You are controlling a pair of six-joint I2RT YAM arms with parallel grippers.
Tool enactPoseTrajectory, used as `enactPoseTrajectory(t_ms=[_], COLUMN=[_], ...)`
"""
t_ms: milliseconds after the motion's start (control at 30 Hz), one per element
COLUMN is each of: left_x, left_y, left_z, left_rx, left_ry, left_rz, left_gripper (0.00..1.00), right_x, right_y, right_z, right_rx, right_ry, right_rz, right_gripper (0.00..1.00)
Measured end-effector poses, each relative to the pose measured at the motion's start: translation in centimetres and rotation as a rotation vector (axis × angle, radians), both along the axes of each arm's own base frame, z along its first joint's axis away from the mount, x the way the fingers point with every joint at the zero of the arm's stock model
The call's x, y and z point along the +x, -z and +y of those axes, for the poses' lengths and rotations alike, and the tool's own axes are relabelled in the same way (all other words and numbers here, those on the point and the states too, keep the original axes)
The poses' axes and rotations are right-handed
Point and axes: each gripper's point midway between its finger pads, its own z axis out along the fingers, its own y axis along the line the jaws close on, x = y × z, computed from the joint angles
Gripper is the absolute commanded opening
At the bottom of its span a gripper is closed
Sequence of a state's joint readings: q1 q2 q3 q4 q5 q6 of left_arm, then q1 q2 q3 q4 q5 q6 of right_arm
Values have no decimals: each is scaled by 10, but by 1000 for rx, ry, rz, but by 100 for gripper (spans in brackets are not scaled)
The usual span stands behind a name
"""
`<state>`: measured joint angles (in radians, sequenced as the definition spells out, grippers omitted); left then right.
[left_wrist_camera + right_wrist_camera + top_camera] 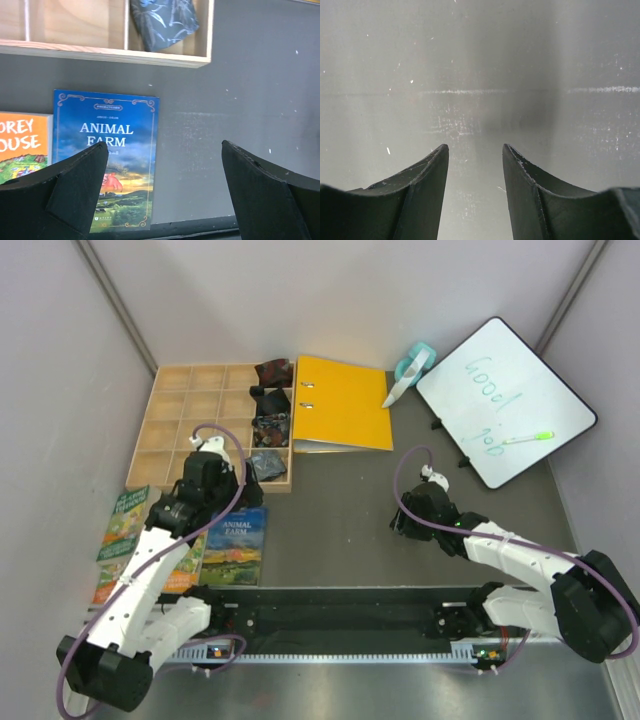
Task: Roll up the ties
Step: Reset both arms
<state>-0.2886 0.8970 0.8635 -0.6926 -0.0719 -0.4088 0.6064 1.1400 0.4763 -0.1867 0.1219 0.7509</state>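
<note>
Now rolled ties [270, 427] line up near-to-far (rt col of tray [190, 410])

The tabletop [340, 510] lies open at centre; the wooden compartment tray [180, 410], yellow binder [345, 400] and whiteboard [505, 400] bar the far side (books [235, 545] crowd near left).

right gripper [475, 146], jaws parted, above scuffed grey table [480, 75].

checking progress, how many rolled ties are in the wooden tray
4, all in the tray, right column: dark red tie farthest, black tie next, speckled tie third, grey-blue tie nearest. More may be hidden.
</note>
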Motion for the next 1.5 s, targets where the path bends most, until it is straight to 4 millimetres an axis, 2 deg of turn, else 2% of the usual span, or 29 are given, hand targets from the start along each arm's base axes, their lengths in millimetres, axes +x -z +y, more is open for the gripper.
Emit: enactPoseTrajectory(t_ms=[300,533,700,833,867,967,1033,1300,1500], left_x=[-3,-9,-9,-10,-10,-11,-10,-9,-9], left_y=[-5,-23,-24,-24,-25,-28,-29,-30,-30], left_z=[-4,-2,-1,-1,0,0,0,0,-1], left_rx=[-12,-41,-39,-35,-35,-37,-39,-38,-37], left_ry=[38,38,45,50,51,49,49,53,56], left_rz=[-34,-140,-165,-180,-185,-202,-209,-216,-217], left_gripper=[99,99,99,99,99,99,99,99,99], right_x=[1,1,-2,-10,-12,-18,-19,-25,-26], right_y=[-2,-16,-26,-42,-49,-67,-78,-99,-102], right_z=[1,2,2,-1,-2,-6,-8,-17,-16], right_rx=[5,58,113,199,227,309,354,446,455], right_ry=[0,-1,-17,-32,-36,-34,-26,-2,-8], right_rz=[-7,-80,-149,-270,-310,-432,-495,-640,-652], right_gripper=[50,52,58,74,85,99,99,99,99])
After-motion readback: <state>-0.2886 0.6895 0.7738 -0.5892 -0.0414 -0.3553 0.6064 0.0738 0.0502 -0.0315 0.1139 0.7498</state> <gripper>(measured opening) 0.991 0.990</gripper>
